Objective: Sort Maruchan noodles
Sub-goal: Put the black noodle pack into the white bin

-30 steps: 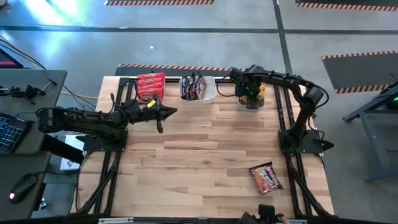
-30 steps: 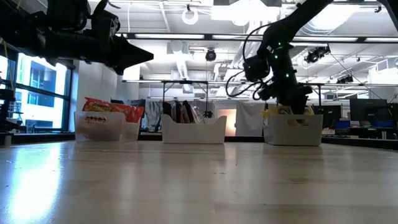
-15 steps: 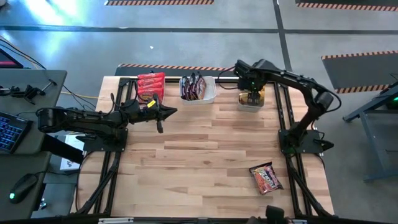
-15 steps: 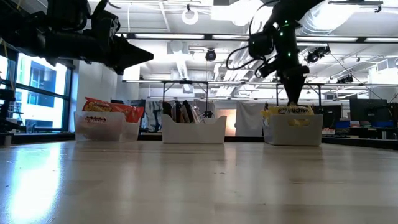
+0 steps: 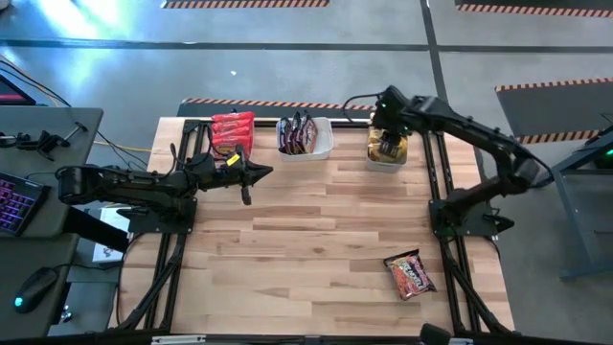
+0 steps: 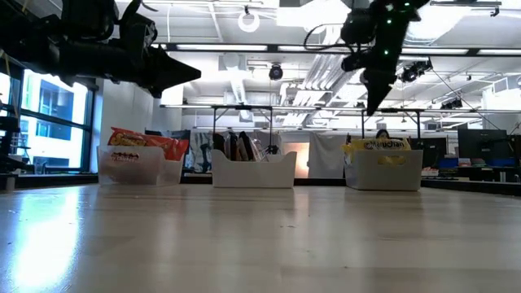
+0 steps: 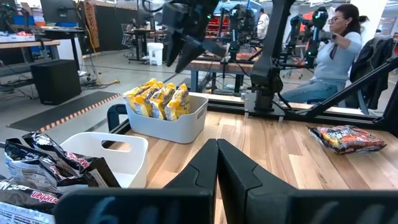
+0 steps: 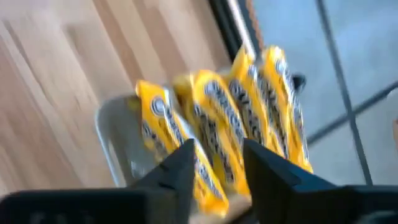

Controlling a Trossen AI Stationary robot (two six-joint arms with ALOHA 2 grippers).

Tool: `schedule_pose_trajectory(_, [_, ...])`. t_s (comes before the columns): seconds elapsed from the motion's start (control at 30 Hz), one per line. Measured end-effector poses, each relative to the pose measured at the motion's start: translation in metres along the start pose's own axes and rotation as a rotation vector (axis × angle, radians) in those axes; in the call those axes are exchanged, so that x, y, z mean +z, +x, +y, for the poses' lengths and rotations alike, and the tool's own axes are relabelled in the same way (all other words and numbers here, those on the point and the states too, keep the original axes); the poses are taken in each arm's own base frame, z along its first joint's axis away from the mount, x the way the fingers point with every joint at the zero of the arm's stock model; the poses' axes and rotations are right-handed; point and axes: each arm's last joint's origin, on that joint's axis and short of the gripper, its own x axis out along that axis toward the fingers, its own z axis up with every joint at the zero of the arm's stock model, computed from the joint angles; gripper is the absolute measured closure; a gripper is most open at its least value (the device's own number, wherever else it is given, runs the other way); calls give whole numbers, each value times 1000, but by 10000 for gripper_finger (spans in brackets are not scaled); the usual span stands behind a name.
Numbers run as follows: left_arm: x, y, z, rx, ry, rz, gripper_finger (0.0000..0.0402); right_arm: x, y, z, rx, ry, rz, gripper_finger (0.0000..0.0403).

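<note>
Yellow Maruchan packets (image 8: 273, 106) stand on edge in the right clear tub (image 5: 374, 161) at the table's far edge, also visible in the low view (image 6: 381, 144). My right gripper (image 8: 217, 155) hangs open and empty above that tub (image 6: 383, 171), well over its rim (image 6: 373, 102). Dark brown packets (image 5: 299, 134) fill the left part of the middle tub and red-orange packets (image 5: 232, 129) the left tub. One red-orange and brown packet (image 5: 410, 273) lies flat near the table's right near corner. My left gripper (image 5: 261, 172) is shut, held in the air beside the left tub.
The three tubs stand in a row along the far edge. Bare wood lies between them and the loose packet (image 7: 347, 137). Black frame rails run along both table sides. A person (image 7: 339, 50) sits beyond the table's right side.
My right gripper has risen straight up out of the right tub, from down among the yellow packets to well above the rim. A yellow packet now shows lying along the top of that tub. My left arm has kept still.
</note>
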Motion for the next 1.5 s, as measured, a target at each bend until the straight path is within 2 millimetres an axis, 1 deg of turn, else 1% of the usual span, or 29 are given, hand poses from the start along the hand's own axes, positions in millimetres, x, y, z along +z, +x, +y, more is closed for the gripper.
schedule_pose_trajectory(0.17, [0, 0, 0, 0, 0, 0, 401, -17, -3, 13, -35, 34, -213, 377])
schedule_pose_trajectory(0.23, [0, 0, 0, 0, 0, 0, 401, -24, -5, 19, -45, 56, -285, 396])
schedule_pose_trajectory(0.33, [0, 0, 0, 0, 0, 0, 401, -35, -11, 30, -45, 99, -369, 387])
schedule_pose_trajectory(0.43, [0, 0, 0, 0, 0, 0, 401, -46, -16, 40, -23, 138, -418, 384])
schedule_pose_trajectory(0.53, [0, 0, 0, 0, 0, 0, 401, -54, -23, 49, -1, 172, -478, 392])
schedule_pose_trajectory(0.63, [0, 0, 0, 0, 0, 0, 401, -60, -25, 58, 17, 190, -553, 401])
schedule_pose_trajectory(0.77, [0, 0, 0, 0, 0, 0, 401, -67, -16, 70, 47, 185, -676, 400])
schedule_pose_trajectory(0.93, [0, 0, 0, 0, 0, 0, 401, -71, -1, 86, 160, 171, -829, 402])
schedule_pose_trajectory(1.03, [0, 0, 0, 0, 0, 0, 401, -74, 5, 92, 192, 179, -832, 402])
schedule_pose_trajectory(1.1, [0, 0, 0, 0, 0, 0, 401, -75, 6, 95, 212, 188, -818, 402])
schedule_pose_trajectory(1.17, [0, 0, 0, 0, 0, 0, 401, -75, 5, 98, 234, 193, -819, 402])
schedule_pose_trajectory(1.27, [0, 0, 0, 0, 0, 0, 401, -75, 1, 104, 285, 152, -841, 402])
schedule_pose_trajectory(1.4, [0, 0, 0, 0, 0, 0, 401, -73, -1, 109, 283, 94, -865, 402])
schedule_pose_trajectory(1.5, [0, 0, 0, 0, 0, 0, 401, -73, -1, 109, 278, 83, -868, 403])
